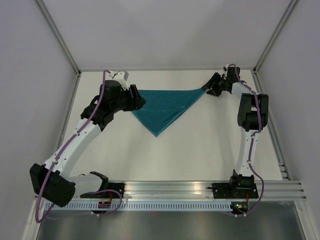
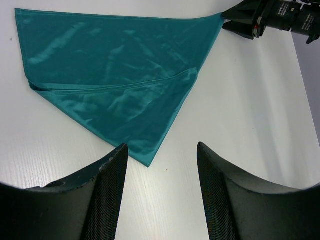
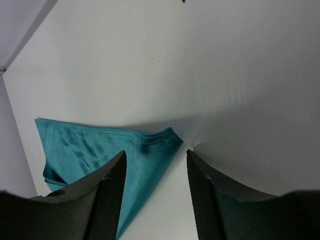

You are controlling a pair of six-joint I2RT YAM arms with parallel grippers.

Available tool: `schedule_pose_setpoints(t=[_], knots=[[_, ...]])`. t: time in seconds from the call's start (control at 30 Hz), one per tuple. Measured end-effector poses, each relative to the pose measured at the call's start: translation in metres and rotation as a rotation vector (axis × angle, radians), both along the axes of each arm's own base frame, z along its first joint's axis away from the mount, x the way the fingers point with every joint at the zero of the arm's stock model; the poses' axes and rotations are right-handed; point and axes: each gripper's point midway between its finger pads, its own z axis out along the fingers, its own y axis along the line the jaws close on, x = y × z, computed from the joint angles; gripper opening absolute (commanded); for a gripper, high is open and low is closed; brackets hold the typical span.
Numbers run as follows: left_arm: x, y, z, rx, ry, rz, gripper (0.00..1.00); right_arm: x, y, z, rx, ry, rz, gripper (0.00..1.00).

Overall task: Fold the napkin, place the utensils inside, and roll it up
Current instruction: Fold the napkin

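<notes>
**Teal cloth lies crosswise between your two grippers, long edge left to right**

Teal and already folded to a triangle, the napkin (image 1: 162,107) lies flat on the far half of the table (image 1: 200,155). Its long edge runs along the far side and its point aims back toward the arm bases.

Start at the left. Your left gripper (image 1: 139,100) sits at the left end of that long edge. In its wrist view the fingers stand well apart with nothing between them, and the nearest corner of the cloth lies on the table just ahead of the fingertips.

Move across to the right end. Your right gripper (image 1: 209,90) is at the opposite corner, low to the table, and its jaws are also apart. From its own camera, the hemmed corner lies flat just ahead of the gap between the fingers, not pinched.

So the napkin's long axis joins the two grippers, one at each end. The right one looks the closer to a grip, as the corner is already lined up with its gap. Any further fold will likely carry one of these ends across toward the other.
</notes>
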Motion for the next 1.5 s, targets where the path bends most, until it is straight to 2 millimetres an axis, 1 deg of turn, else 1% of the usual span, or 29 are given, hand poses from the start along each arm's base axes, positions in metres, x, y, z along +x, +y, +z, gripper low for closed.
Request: schedule_pose_setpoints(t=[0.07,0.17,0.23,0.27,0.37,0.4,0.47,0.5,0.57,0.63,0.7,0.77,0.83,0.9,1.03,1.17,1.23,1.33,1.5], knots=[[0.0,0.0,0.0,0.0,-0.001,0.0,0.63,0.002,0.001,-0.001,0.009,-0.001,-0.004,0.57],[0.0,0.0,0.0,0.0,-0.001,0.0,0.63,0.003,0.005,-0.001,0.018,-0.005,-0.005,0.52],[0.0,0.0,0.0,0.0,-0.001,0.0,0.63,0.003,0.008,-0.002,0.02,-0.003,-0.007,0.46],[0.0,0.0,0.0,0.0,-0.001,0.0,0.63,0.003,0.009,-0.004,0.02,-0.002,-0.005,0.39],[0.0,0.0,0.0,0.0,-0.001,0.0,0.63,0.004,0.013,-0.007,0.023,0.001,-0.003,0.28],[0.0,0.0,0.0,0.0,0.0,0.0,0.63,0.004,0.015,-0.008,0.023,0.002,-0.002,0.21],[0.0,0.0,-0.001,0.001,0.002,0.001,0.63,0.002,0.018,-0.011,0.021,0.006,0.002,0.15],[-0.001,0.0,-0.002,0.002,0.003,0.001,0.63,0.001,0.019,-0.013,0.018,0.007,0.004,0.09],[-0.001,0.0,-0.003,0.003,0.005,0.001,0.63,0.0,0.022,-0.016,0.009,0.001,0.009,0.05],[-0.001,0.001,-0.004,0.004,0.008,0.001,0.63,-0.002,0.022,-0.015,-0.008,-0.018,0.011,0.03],[-0.001,0.001,-0.005,0.005,0.009,0.002,0.63,-0.012,0.022,-0.014,-0.042,-0.03,0.02,0.02],[-0.001,0.002,-0.006,0.007,0.01,0.004,0.63,-0.023,0.026,-0.008,-0.08,-0.051,0.039,0.02],[-0.001,0.002,-0.006,0.009,0.01,0.007,0.63,-0.032,0.033,0.005,-0.12,-0.095,0.071,0.02],[-0.001,0.002,-0.006,0.009,0.009,0.009,0.63,-0.043,0.047,0.023,-0.165,-0.161,0.121,0.02],[0.0,0.005,-0.005,0.008,0.006,0.017,0.63,-0.064,0.082,0.067,-0.257,-0.333,0.242,0.02],[0.001,0.011,0.0,0.002,-0.004,0.049,0.63,-0.092,0.117,0.093,-0.351,-0.475,0.37,0.02],[0.001,0.016,0.004,-0.007,-0.012,0.074,0.63,-0.105,0.132,0.097,-0.396,-0.527,0.43,0.02],[-0.001,0.026,0.012,-0.027,-0.032,0.119,0.63,-0.127,0.155,0.095,-0.465,-0.589,0.532,0.02],[-0.007,0.039,0.034,-0.067,-0.085,0.176,0.63,-0.162,0.19,0.076,-0.559,-0.65,0.704,0.02]])
